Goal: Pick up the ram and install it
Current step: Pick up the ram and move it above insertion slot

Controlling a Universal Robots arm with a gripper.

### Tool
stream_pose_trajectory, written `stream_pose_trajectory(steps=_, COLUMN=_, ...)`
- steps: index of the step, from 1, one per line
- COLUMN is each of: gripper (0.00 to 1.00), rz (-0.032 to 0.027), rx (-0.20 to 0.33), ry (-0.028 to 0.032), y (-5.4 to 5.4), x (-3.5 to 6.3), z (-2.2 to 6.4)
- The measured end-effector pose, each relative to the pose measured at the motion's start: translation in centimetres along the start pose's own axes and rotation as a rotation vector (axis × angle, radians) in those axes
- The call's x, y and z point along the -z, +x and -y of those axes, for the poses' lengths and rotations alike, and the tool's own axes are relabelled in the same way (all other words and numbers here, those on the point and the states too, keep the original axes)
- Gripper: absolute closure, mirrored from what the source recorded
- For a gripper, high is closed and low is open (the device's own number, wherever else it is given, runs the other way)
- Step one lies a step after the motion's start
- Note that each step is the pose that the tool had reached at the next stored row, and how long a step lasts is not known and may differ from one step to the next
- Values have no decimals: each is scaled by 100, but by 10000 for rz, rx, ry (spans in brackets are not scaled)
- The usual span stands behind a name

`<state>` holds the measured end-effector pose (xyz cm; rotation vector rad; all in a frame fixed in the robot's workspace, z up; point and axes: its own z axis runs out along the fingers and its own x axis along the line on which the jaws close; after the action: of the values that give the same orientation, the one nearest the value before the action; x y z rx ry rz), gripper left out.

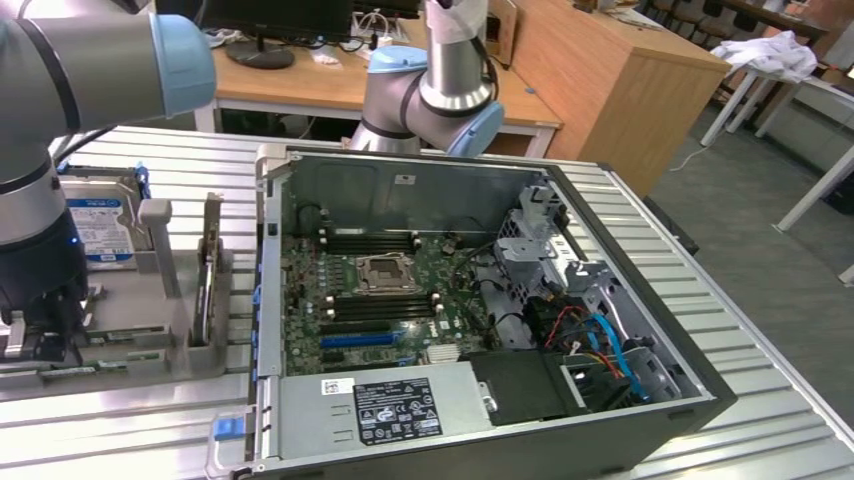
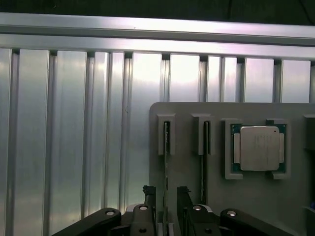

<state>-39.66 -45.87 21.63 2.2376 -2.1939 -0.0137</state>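
The ram (image 2: 166,147) is a thin green stick standing on edge in a slot of the grey holder (image 2: 187,191). A second stick (image 2: 204,152) stands in the slot beside it. My gripper (image 2: 165,192) is open, one black finger on each side of the first stick's edge, with a gap on both sides. In the exterior view the gripper (image 1: 40,345) hangs at the left over the holder (image 1: 134,335), and the ram (image 1: 204,285) stands upright between grey posts. The motherboard (image 1: 387,300) lies in the open computer case, with black memory slots (image 1: 387,242) beside the processor socket.
A square silver processor chip (image 2: 259,147) sits in a holder pocket beyond the second stick. A hard drive with a blue label (image 1: 100,230) stands at the holder's far side. The case wall (image 1: 267,300) rises right of the holder. Ribbed aluminium table (image 2: 74,147) surrounds everything.
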Motion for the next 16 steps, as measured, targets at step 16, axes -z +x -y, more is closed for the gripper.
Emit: stream_pose_trajectory(steps=16, gripper=69, rz=-1, rx=0, ry=1, y=0, x=-112, z=1)
